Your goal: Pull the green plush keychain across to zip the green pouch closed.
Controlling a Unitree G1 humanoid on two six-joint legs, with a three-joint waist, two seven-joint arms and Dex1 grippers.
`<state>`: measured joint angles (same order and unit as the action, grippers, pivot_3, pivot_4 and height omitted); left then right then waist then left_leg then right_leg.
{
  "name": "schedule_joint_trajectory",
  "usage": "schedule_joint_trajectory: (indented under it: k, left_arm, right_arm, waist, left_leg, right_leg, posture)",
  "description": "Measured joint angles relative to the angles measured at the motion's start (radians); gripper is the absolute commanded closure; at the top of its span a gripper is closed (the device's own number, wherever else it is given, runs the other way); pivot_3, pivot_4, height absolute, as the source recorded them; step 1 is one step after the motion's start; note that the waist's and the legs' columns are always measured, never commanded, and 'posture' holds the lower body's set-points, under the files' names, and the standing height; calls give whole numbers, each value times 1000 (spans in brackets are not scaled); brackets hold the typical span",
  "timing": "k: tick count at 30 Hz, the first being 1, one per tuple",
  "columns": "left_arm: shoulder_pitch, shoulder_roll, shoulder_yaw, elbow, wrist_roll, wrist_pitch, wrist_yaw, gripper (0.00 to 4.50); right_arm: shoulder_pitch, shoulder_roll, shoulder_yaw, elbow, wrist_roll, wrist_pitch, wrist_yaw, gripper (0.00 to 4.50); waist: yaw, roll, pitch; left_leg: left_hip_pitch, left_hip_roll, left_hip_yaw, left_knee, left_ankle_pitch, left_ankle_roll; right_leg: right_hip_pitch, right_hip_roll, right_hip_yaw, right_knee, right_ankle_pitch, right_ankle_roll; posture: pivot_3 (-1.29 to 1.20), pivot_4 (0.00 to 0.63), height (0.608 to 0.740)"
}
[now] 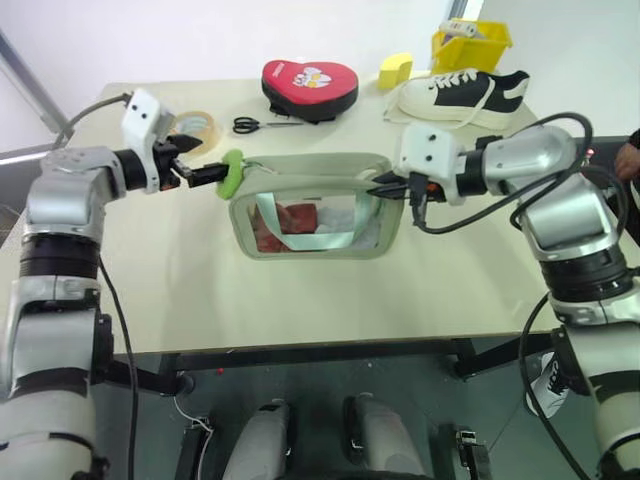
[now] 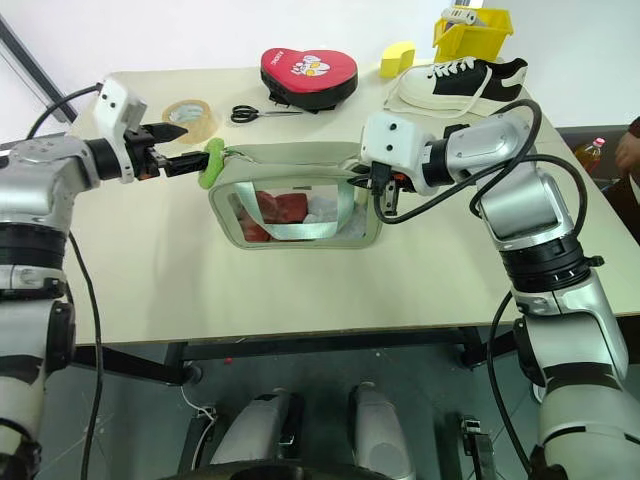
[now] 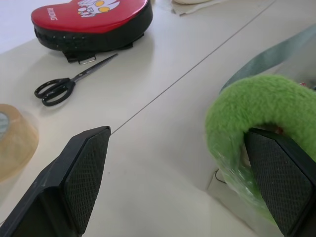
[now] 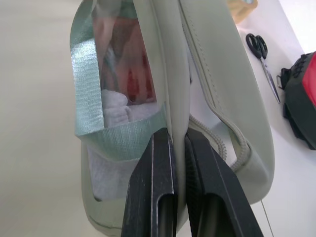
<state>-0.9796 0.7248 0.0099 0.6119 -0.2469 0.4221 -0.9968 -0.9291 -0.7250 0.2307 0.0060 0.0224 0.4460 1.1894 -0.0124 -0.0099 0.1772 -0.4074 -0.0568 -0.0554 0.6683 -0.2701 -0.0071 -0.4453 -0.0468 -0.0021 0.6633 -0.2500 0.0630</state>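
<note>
Left gripper (image 1: 200, 160) reached level, spread wide astride green plush keychain (image 1: 231, 173). Right gripper (image 4: 178, 163) angled down, pinched green pouch (image 1: 315, 205) edge; right wrist view exposed zipper teeth.

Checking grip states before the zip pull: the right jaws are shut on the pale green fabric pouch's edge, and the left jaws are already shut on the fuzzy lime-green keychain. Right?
Not quite. The left gripper has its jaws open around the fuzzy lime-green keychain, as the left wrist view shows. The right gripper is indeed shut on the pale green fabric pouch edge.
</note>
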Motion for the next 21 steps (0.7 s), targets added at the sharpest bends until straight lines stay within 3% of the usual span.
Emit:
schedule_joint_trajectory:
  k: [5,8,15,21]
  left_arm:
    - [6,-1,-12,-20,-2,7,-88,0]
    - [7,6,-16,-31,-2,22,-128,780]
    - [7,7,-16,-34,-1,27,-151,4426]
    - [-6,1,-7,-30,-7,36,-124,4475]
  right_arm:
    - [0,-1,0,0,-1,1,-7,4461]
    - [0,-1,1,0,-1,5,-8,4500]
    - [-1,0,1,7,-4,4,-16,4500]
    - [-1,0,2,10,-9,1,-23,4500]
  waist:
    - [0,0,0]
    - [0,0,0]
    - [0,0,0]
    - [0,0,0]
  left_leg:
    - [0,0,0,0,0,0]
    - [0,0,0,0,0,0]
    - [0,0,0,0,0,0]
    - [0,0,0,0,0,0]
  right_leg:
    - [0,0,0,0,0,0]
    - [0,0,0,0,0,0]
    - [0,0,0,0,0,0]
    - [0,0,0,0,0,0]
  posture:
    - [0,150,740]
    - [0,150,740]
    - [0,150,740]
    - [0,150,740]
